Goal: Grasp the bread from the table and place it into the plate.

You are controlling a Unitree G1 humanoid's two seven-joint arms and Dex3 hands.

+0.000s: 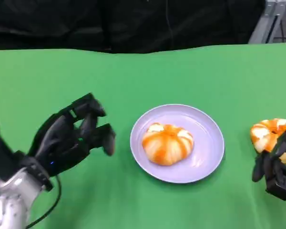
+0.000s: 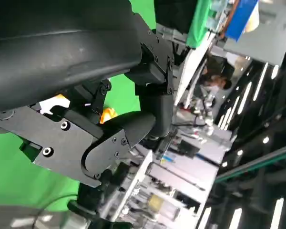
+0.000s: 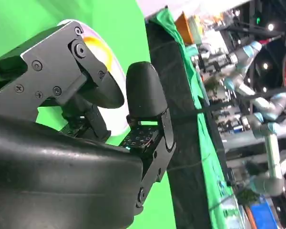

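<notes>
An orange-and-white bread [image 1: 168, 143] lies in the middle of the pale lilac plate [image 1: 209, 157] at the table's centre. A second bread of the same kind [image 1: 267, 132] sits on the green table at the far right. My right hand [image 1: 276, 167] is at its near right edge, with fingers [image 1: 282, 147] overlapping the bread; whether they touch it I cannot tell. In the right wrist view the right hand [image 3: 133, 109] has a gap between its fingers and nothing in it, with the plate [image 3: 115, 112] beyond. My left hand [image 1: 69, 138] hovers left of the plate, fingers nearly closed and holding nothing.
The green table [image 1: 143, 76] runs back to a dark backdrop. A grey metal frame [image 1: 269, 19] stands at the back right. The left wrist view looks past my left hand [image 2: 109, 143] to shelves and equipment beyond the table.
</notes>
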